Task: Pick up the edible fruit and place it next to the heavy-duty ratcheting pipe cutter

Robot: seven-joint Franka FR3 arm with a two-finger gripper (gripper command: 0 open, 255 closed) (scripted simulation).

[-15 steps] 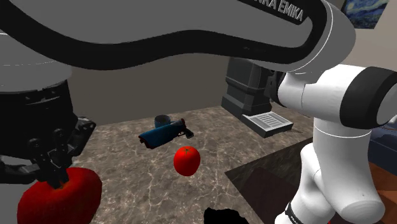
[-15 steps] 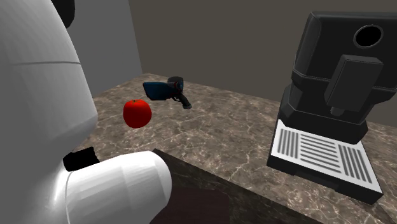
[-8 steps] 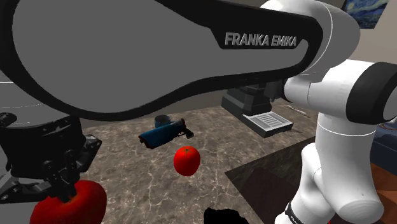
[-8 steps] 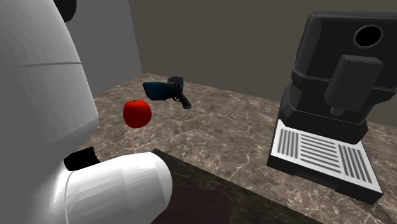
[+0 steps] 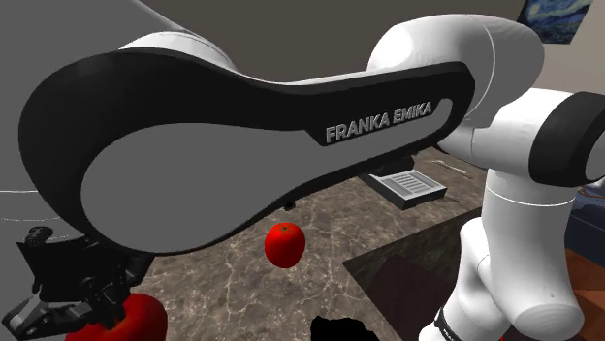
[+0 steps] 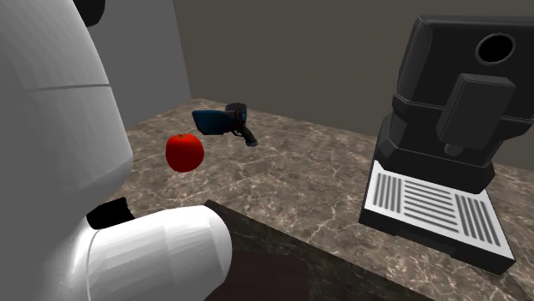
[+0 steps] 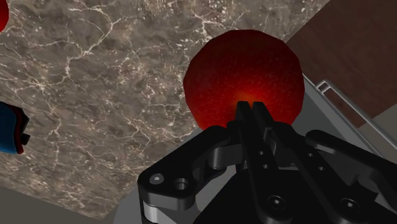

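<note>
Pinching fruit (image 7: 242, 76) — fingers (image 7: 243, 127) together, wrist view

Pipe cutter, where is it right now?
In the second exterior view, the blue pipe cutter lies toward the left on the marble counter, just beyond the loose red fruit.

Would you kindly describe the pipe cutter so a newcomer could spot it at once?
On the brown marbled stone counter, look away from the black coffee machine towards the far end by the grey wall. The blue-bodied tool with a black handle lies there, just beyond the round red fruit; it alone is blue and elongated.
</note>
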